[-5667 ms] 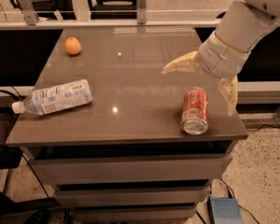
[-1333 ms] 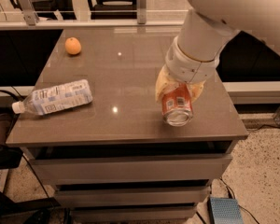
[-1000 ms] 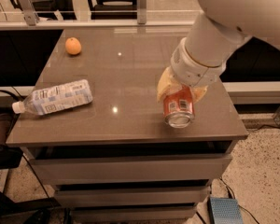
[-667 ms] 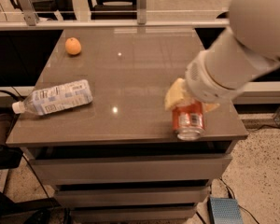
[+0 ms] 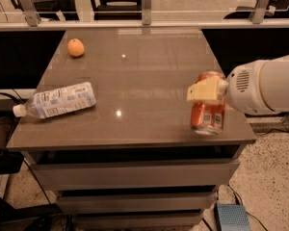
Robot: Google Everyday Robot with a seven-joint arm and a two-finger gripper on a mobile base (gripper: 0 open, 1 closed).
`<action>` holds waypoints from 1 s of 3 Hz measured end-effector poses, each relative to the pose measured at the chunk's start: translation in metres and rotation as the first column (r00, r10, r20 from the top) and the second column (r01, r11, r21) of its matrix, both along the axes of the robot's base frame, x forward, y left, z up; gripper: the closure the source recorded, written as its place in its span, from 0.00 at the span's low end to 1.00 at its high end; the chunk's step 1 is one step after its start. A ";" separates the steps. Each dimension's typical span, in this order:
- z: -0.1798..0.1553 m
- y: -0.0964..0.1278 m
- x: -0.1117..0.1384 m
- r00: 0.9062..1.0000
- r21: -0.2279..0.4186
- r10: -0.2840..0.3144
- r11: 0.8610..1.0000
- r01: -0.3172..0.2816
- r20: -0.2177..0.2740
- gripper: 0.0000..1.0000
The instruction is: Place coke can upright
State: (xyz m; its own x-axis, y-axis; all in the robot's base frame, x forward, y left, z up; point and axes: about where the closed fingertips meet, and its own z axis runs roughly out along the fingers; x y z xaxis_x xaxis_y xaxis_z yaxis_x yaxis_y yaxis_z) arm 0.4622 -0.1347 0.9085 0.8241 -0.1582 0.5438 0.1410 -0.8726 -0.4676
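Observation:
The coke can is a small red can with a silver base. It stands about upright at the table's front right corner, its base at or just above the brown tabletop. My gripper reaches in from the right on a white arm and is shut on the can's upper part. One pale yellow finger lies across the can's front; the other finger is hidden behind the can.
A clear plastic bottle with a white-blue label lies on its side at the left edge. An orange sits at the back left. The can is close to the front and right edges. Drawers are below the tabletop.
The gripper closed on the lying can, lifted it, turned it from pointing at the camera to about upright, and carried it a little toward the front right corner.

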 end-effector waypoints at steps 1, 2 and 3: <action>0.039 -0.006 0.036 0.981 0.144 -0.015 0.989 -0.014 0.192 1.00; 0.045 -0.004 0.039 0.968 0.121 0.024 0.991 -0.056 0.251 1.00; 0.045 -0.004 0.039 0.968 0.117 0.025 0.992 -0.056 0.250 1.00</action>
State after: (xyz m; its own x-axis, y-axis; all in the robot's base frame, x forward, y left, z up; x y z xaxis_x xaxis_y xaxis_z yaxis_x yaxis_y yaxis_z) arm 0.5009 -0.1385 0.9537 0.6732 -0.2054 0.7103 0.2999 -0.8022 -0.5162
